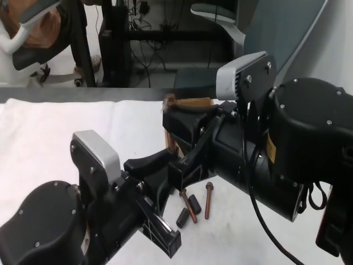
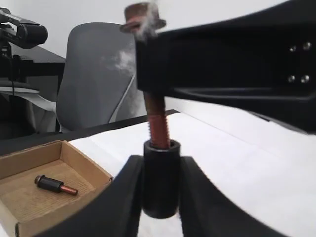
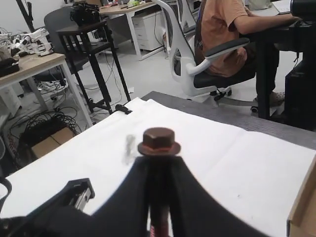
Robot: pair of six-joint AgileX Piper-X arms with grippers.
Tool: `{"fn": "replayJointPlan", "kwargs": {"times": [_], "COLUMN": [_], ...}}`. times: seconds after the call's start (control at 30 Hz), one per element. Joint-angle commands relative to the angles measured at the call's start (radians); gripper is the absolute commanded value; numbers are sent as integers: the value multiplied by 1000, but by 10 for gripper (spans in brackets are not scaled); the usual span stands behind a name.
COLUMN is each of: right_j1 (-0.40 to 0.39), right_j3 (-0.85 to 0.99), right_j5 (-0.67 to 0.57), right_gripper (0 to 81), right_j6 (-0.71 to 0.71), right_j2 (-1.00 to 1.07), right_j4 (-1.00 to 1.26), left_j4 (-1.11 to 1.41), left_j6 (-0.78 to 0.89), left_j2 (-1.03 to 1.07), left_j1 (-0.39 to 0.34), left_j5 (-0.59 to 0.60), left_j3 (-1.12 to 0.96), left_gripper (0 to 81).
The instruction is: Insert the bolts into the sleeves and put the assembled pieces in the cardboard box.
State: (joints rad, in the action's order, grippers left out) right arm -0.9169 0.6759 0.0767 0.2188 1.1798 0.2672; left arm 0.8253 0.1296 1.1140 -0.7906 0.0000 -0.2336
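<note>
One piece [image 2: 54, 185] done, in box [image 2: 19, 163]. Left gripper [image 2: 160, 170] clamps sleeve [image 2: 160, 197]. Right gripper [image 3: 159, 197] grasps bolt [image 3: 158, 142], tip just entering. Spare bolts [image 1: 208, 200] and spare sleeves [image 1: 181, 217] wait near box.

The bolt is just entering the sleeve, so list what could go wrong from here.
1. The bolt has only its threaded tip in the sleeve; any tilt may catch the threads on the rim and jam.
2. Downward push could slide the sleeve through the left fingers.
3. Loose bolts lie on the bench below; a dropped part might scatter them.
</note>
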Motion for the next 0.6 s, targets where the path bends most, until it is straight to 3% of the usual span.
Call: {"fn": "replayJointPlan", "kwargs": {"times": [0.0, 0.03, 0.17, 0.23, 0.4, 0.57], "right_j1": [-21, -21, -22, -22, -20, -1], "right_j3": [-3, -3, -3, -3, 6, 36], "right_j5": [-68, -68, -68, -60, -23, 144], "right_gripper": [87, 144, 552, 700, 675, 659], "right_j6": [6, 6, 30, 64, 87, 138], "right_j2": [-6, -6, -8, -17, -103, -182], "right_j4": [-76, -87, -98, -98, -240, -480], "left_j4": [78, 79, 77, 77, 58, -172], "left_j6": [-4, -5, -16, -53, -36, -20], "left_j2": [-4, -4, -4, -4, -4, 7], "left_j1": [3, 3, 3, 12, 127, 300], "left_j5": [-29, -29, -29, -29, -16, 160], "left_j3": [-9, -9, -9, -9, -15, -114], "left_gripper": [17, 17, 17, 17, 17, 17]}}
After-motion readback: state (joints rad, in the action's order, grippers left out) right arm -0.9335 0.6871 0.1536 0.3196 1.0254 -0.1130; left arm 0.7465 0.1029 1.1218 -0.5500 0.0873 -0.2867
